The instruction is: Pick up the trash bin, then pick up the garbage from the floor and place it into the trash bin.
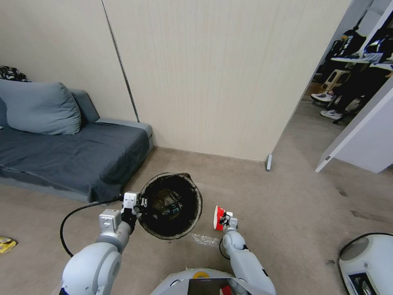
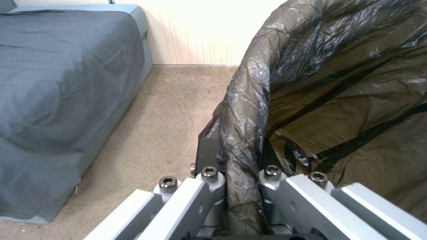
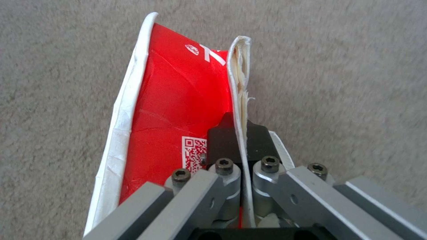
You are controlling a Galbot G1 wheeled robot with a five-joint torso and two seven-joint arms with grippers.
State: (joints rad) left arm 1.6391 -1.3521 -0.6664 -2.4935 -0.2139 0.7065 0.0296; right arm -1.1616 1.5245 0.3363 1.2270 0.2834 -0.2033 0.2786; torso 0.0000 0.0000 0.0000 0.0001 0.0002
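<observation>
Fingers of the right gripper are clamping the white edge of a flattened red-and-white paper wrapper, its long axis running straight out past the fingertips, printed red face turned sideways. In the head view the right gripper is holding that wrapper upright over the beige-grey carpet floor, just beside the bin and on its right side.

Left gripper fingers are pinching the rim of the small round bin with the dark brown-black plastic liner bag, one finger outside, one inside the liner. From the head view the left gripper is holding the bin off the floor, mouth tilted up toward the camera, some litter already showing at the bottom.

Key relation: the bin mouth is lying to the left of the wrapper, near, well above it. My read: a lift and a short leftward carry over the rim before letting go; the right arm is the nearer one.

A yellow wrapper is lying on the floor far out to the left, near the dark grey sofa bed.
</observation>
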